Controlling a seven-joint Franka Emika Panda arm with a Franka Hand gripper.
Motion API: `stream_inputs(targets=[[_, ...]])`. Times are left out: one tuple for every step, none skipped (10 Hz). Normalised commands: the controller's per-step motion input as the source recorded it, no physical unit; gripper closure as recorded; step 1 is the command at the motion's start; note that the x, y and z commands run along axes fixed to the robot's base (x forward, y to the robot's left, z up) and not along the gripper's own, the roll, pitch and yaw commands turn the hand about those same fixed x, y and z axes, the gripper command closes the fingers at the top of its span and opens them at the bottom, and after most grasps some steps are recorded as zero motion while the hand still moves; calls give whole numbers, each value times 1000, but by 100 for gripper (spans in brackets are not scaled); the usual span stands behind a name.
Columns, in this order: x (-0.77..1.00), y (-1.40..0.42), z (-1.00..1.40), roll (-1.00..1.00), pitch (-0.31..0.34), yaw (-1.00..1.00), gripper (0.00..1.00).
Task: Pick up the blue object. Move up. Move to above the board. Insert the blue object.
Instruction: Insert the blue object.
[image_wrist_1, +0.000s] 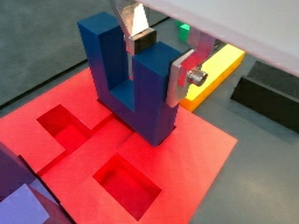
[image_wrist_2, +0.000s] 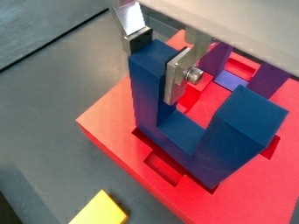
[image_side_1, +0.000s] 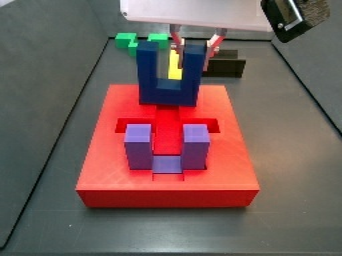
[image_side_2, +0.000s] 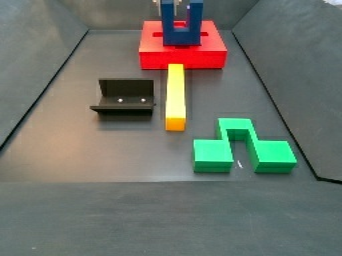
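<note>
The gripper (image_wrist_1: 158, 54) is being held directly over the board (image_wrist_1: 176, 162), and its jaws are closed on one upright prong of the blue object (image_wrist_1: 128, 83). In both wrist views a flat silver finger (image_wrist_2: 177, 77) is being pressed against the outer face of that prong, while the other finger (image_wrist_1: 135, 22) is lying on its inner face, in the gap between the two prongs.

The blue object (image_side_1: 171, 75) is a dark, matte, U-shaped block with square-edged prongs joined by a thick base. It is being kept upright, with its base at the far part of the board; whether it is fully seated in a recess cannot be told.

The board (image_side_1: 104, 165) is a thick red square slab with a finely textured top and sharp rectangular cut-outs. A lighter purple U-shaped block (image_side_1: 166, 147) is standing in it nearer the front edge.

On the dark grey surface (image_side_2: 107, 150), a long yellow bar (image_side_2: 175, 95), a bright green stepped block (image_side_2: 241, 147) and the black L-shaped fixture (image_side_2: 124, 99) are lying off the board.
</note>
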Motion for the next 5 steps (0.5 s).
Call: stream_inputs(targets=[[0, 103, -231, 0, -21, 57, 100], [0, 157, -166, -20, -33, 117, 100], [0, 163, -106, -43, -36, 163, 100], [0, 186, 0, -74, -23, 177, 100], [0, 189, 40, -90, 0, 131, 100]])
